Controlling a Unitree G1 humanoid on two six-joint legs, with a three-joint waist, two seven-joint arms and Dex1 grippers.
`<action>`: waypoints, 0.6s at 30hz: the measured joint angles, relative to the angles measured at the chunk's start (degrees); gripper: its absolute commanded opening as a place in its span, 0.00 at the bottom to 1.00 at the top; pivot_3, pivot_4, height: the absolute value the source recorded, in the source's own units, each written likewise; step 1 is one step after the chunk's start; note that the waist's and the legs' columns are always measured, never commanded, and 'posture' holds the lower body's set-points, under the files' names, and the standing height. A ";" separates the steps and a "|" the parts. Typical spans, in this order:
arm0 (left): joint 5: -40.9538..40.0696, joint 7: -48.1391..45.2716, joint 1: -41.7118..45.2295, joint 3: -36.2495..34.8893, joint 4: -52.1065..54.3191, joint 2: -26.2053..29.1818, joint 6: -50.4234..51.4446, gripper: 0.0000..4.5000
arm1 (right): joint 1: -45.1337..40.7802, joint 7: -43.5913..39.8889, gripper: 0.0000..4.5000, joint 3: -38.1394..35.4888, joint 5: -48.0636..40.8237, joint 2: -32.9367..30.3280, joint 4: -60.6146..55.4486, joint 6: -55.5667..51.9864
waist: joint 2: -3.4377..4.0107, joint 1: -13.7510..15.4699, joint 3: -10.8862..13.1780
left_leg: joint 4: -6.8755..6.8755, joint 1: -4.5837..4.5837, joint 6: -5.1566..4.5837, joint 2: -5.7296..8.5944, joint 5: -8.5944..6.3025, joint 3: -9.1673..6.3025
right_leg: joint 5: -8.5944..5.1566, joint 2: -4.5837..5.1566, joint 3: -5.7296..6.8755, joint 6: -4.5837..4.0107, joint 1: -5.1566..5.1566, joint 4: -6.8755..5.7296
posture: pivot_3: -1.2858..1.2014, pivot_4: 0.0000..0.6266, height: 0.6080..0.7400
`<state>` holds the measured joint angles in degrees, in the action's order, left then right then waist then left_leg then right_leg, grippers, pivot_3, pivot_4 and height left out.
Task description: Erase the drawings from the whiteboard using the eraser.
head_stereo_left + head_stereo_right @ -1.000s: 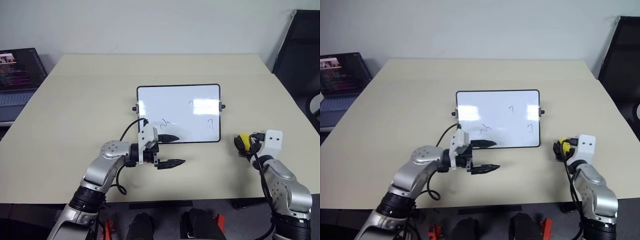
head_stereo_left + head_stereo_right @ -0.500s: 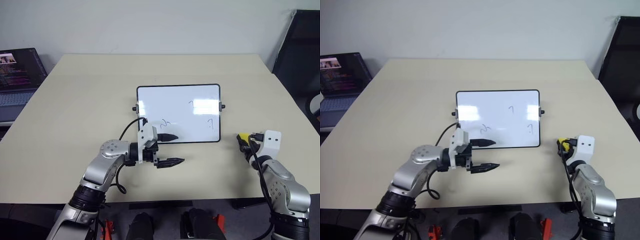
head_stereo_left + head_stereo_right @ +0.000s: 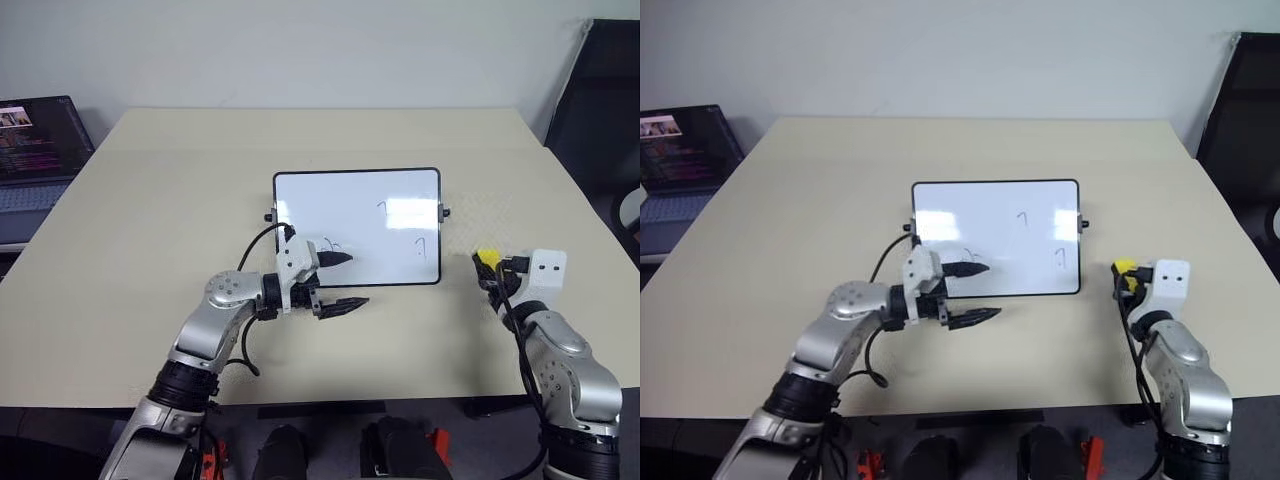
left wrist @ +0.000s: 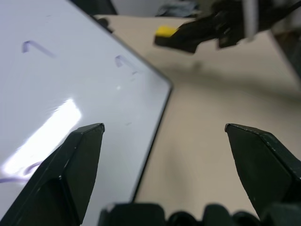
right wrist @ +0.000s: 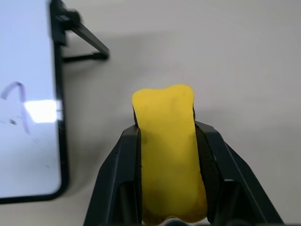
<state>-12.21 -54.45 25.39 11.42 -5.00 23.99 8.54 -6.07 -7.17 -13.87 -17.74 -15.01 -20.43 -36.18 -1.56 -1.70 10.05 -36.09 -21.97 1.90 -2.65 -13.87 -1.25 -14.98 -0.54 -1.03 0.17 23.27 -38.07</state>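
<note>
A wide beige table [image 3: 150, 220] takes up most of the scene. At the far left, past the table's edge, sits an open laptop [image 3: 35, 150] with a lit screen. A dark chair [image 3: 600, 110] stands at the far right.

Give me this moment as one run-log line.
right hand: shut on eraser | left hand: open at whiteboard near edge | drawings: unerased | eraser beside board, no contact

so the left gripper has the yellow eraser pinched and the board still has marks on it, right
Wrong arm: the right gripper is the one pinching the yellow eraser, as the right wrist view shows. The left gripper is open at the whiteboard's near edge. The drawings are there, unerased.
</note>
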 measured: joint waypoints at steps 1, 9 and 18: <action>0.84 0.63 0.34 0.01 -0.82 -0.54 -0.70 1.00 | -0.15 0.01 0.26 0.66 0.31 0.11 -0.14 0.33 | 0.00 0.01 0.00 | 0.00 -0.01 0.00 0.00 0.00 0.00 | 0.00 0.00 0.00 0.00 0.00 0.01 | 0.52 0.24 1.00; 5.45 3.20 3.53 1.10 -5.69 -2.29 -4.88 1.00 | -2.62 0.07 0.26 5.96 1.01 2.88 -1.30 1.87 | 0.00 -0.07 0.00 | 0.00 -0.03 0.00 0.00 0.00 0.01 | 0.00 0.00 0.00 0.00 0.03 -0.02 | 0.52 0.24 1.00; 5.99 3.67 4.51 1.10 -7.07 -2.61 -6.85 1.00 | -7.41 -0.26 0.26 8.89 2.23 3.96 0.50 3.28 | 0.00 0.04 0.00 | 0.01 -0.10 0.00 0.00 0.00 0.00 | 0.00 0.01 0.01 0.00 0.04 0.06 | 0.52 0.24 1.00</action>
<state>-6.22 -50.77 29.89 12.51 -12.07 21.38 1.69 -13.49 -7.42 -4.98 -15.51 -11.05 -19.93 -32.90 -1.57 -1.66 10.05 -36.08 -22.07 1.90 -2.66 -13.87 -1.25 -14.98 -0.54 -1.02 0.18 23.31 -38.01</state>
